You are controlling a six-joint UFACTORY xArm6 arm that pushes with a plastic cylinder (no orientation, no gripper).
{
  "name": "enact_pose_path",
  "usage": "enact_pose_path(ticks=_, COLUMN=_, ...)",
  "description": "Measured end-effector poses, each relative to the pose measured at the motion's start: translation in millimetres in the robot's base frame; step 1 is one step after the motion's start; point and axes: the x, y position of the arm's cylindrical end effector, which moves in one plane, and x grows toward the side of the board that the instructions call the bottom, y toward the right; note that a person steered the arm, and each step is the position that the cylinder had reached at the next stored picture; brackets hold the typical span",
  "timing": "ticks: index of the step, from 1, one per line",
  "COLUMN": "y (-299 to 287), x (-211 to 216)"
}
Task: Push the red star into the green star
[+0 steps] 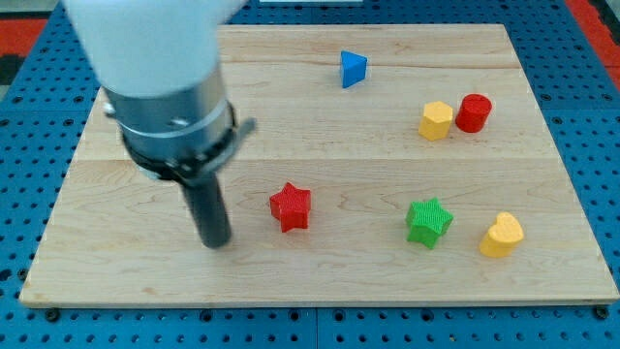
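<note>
Wooden desk (145,271) carries the red star (290,206) just right of my tip (215,242), not touching; this tool is a plain rod without jaws. The green star (427,222) sits farther right.

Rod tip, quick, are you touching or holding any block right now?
My tip: no gripper, holds nothing. It sits at the red star's left with a gap, touching no block; the green star lies further right.
</note>
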Motion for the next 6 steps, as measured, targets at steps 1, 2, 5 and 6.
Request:
enact_pose_path(ticks=1, y=0, x=-23)
enact_pose_path(ticks=2, y=62, x=-24)
enact_pose_path(ticks=5, y=176, x=-25)
enact_pose_path(ticks=6, y=186, x=-41)
